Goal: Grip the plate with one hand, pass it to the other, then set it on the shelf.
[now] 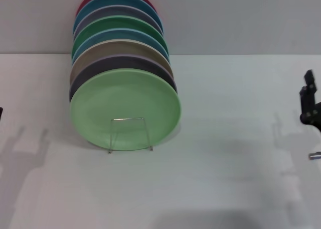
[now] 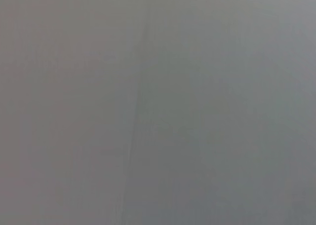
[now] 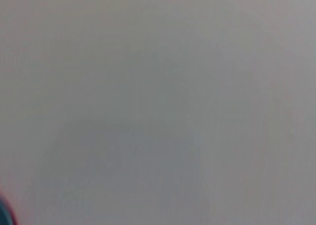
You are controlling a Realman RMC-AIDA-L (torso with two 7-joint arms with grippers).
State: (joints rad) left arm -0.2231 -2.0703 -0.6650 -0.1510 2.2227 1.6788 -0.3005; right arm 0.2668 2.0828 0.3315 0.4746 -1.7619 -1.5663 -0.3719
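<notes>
The pale mint-green plate [image 1: 125, 106] stands upright at the front of a row of plates, leaning in the shelf [image 1: 129, 134], a thin silvery wire rack whose looped front shows before the plate's lower part. My right gripper [image 1: 310, 104] hangs at the far right edge of the head view, well away from the plate and holding nothing. Only a dark sliver of my left arm [image 1: 1, 112] shows at the far left edge. The left wrist view shows only blank pale surface.
Behind the mint plate stand several more plates [image 1: 118, 35] in dark grey, tan, teal, darker green, lilac and red. The white table [image 1: 225, 179] runs to a grey wall behind. A teal and red rim [image 3: 4, 216] shows in a corner of the right wrist view.
</notes>
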